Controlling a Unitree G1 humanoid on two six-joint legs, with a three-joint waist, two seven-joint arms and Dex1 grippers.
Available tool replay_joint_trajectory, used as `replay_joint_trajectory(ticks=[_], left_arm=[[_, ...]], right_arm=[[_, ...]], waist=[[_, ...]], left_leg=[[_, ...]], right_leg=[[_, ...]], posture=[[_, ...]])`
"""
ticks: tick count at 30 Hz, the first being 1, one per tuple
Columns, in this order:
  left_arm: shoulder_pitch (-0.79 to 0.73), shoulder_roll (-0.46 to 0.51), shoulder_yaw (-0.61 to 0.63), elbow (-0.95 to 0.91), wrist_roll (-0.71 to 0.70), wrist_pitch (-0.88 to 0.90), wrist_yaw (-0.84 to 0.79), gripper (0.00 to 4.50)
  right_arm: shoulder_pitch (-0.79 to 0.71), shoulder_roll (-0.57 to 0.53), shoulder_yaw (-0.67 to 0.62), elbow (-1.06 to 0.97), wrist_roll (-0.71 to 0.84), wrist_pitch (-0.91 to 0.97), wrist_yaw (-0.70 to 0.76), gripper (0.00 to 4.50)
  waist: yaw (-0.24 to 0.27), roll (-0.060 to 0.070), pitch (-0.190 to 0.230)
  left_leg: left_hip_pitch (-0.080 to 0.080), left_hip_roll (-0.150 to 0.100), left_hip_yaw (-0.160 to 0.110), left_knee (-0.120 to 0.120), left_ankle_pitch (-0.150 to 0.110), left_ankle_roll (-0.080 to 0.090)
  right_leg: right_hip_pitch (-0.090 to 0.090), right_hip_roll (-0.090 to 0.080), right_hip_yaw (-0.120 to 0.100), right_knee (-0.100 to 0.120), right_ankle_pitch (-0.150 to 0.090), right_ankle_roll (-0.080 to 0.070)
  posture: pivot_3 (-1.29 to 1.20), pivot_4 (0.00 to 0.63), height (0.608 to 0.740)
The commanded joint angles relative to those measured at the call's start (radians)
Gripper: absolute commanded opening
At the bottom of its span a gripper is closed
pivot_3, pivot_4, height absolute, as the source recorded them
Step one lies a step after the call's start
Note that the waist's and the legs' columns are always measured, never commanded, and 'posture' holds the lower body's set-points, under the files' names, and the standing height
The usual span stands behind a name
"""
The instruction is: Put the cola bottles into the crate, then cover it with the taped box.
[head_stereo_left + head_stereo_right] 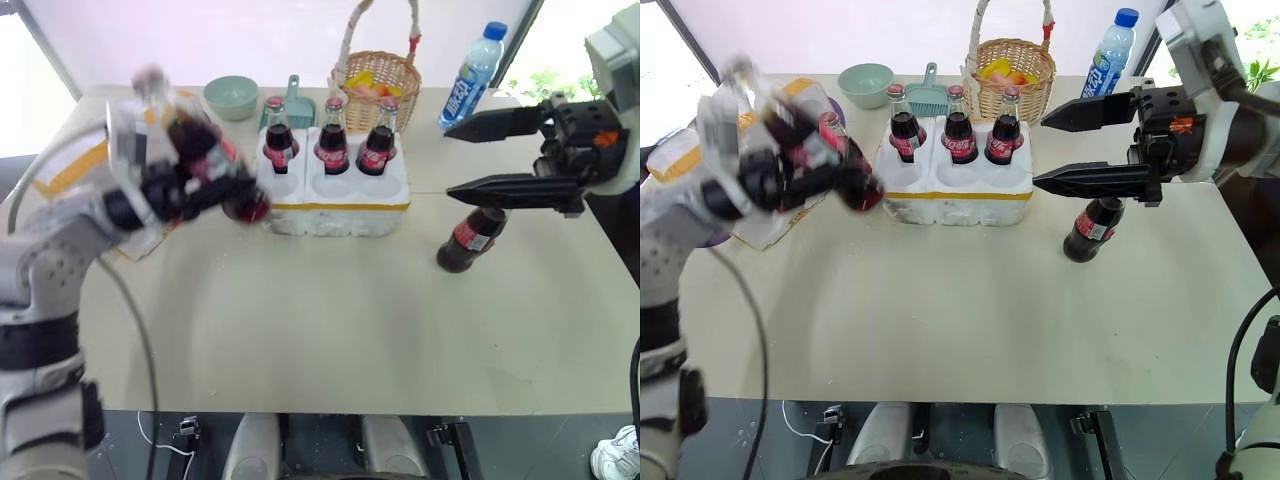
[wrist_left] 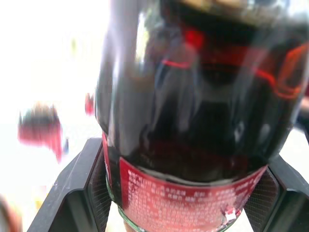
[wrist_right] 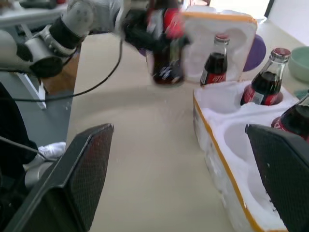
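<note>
Left gripper [image 2: 186, 193]: black fingers clamped on a dark glass cola bottle with red label [image 1: 205, 150], raised and tilted just left of the crate; bottle blurred, its cap hard to make out.
Right gripper [image 1: 468, 158]: black fingers spread wide, nothing between them, right of the crate.
Crate [image 1: 335, 205]: low white foam block, yellow tape band, three red-capped cola bottles [image 1: 333, 140] upright in its far wells; near wells open.
Loose cola bottle [image 1: 470, 240]: right of the crate, its top hidden behind the right gripper.
Taped box [image 3: 217, 43]: white foam, yellow tape, left of the crate, partly hidden by the left arm.
Behind the crate: wicker basket [image 1: 378, 75], green bowl [image 1: 230, 97], blue-capped clear water bottle [image 1: 472, 75].
</note>
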State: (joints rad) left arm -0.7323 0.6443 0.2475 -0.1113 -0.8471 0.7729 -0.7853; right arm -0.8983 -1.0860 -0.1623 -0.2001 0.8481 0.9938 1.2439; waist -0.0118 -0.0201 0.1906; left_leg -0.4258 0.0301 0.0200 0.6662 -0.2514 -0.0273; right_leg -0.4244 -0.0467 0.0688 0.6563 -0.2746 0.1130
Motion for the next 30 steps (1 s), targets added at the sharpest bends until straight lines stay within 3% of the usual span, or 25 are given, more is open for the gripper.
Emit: replay_joint_trajectory(ticks=[1,13,21,28,30], left_arm=[[-0.133,-0.086,-0.093,0.111,0.118,-0.073,0.074,2.83],[-0.336,-0.343,-0.273,0.512,0.425,-0.32,0.096,2.83],[-0.317,-0.377,-0.395,0.533,0.563,-0.334,0.023,2.83],[-0.342,-0.436,-0.454,0.695,0.731,-0.381,0.143,2.83],[-0.349,-0.456,-0.441,0.727,0.74,-0.376,0.164,3.86]], right_arm=[[0.0,-0.011,-0.028,-0.028,0.009,-0.019,-0.011,4.5],[0.042,0.016,-0.05,-0.056,0.024,-0.018,-0.087,4.5],[0.07,0.04,-0.039,-0.053,0.008,-0.033,-0.132,4.5],[0.066,0.064,-0.024,-0.049,0.0,-0.042,-0.159,4.5],[0.067,0.067,-0.021,-0.048,-0.003,-0.045,-0.162,4.5]], waist=[[0.0,0.0,0.0],[-0.002,0.0,0.0],[-0.001,0.0,0.0],[0.007,0.0,0.0],[0.009,0.0,0.0]], left_leg=[[0.0,0.0,0.0,0.0,0.0,0.0],[-0.002,0.0,0.001,-0.001,0.0,0.0],[-0.002,0.0,0.001,-0.001,0.0,0.0],[-0.002,0.0,0.0,0.0,0.0,0.0],[-0.001,-0.001,0.0,0.001,0.0,0.0]], right_leg=[[0.0,0.0,0.0,0.0,0.0,0.0],[-0.003,0.001,0.001,-0.001,0.0,0.0],[-0.003,0.002,0.001,-0.001,0.0,0.0],[-0.002,0.001,0.001,0.0,0.0,0.0],[0.0,0.001,0.001,0.0,0.001,0.001]], posture=[[0.0,0.15,0.74],[0.0,0.15,0.74],[0.0,0.15,0.74],[0.0,0.15,0.74],[0.0,0.15,0.74]])
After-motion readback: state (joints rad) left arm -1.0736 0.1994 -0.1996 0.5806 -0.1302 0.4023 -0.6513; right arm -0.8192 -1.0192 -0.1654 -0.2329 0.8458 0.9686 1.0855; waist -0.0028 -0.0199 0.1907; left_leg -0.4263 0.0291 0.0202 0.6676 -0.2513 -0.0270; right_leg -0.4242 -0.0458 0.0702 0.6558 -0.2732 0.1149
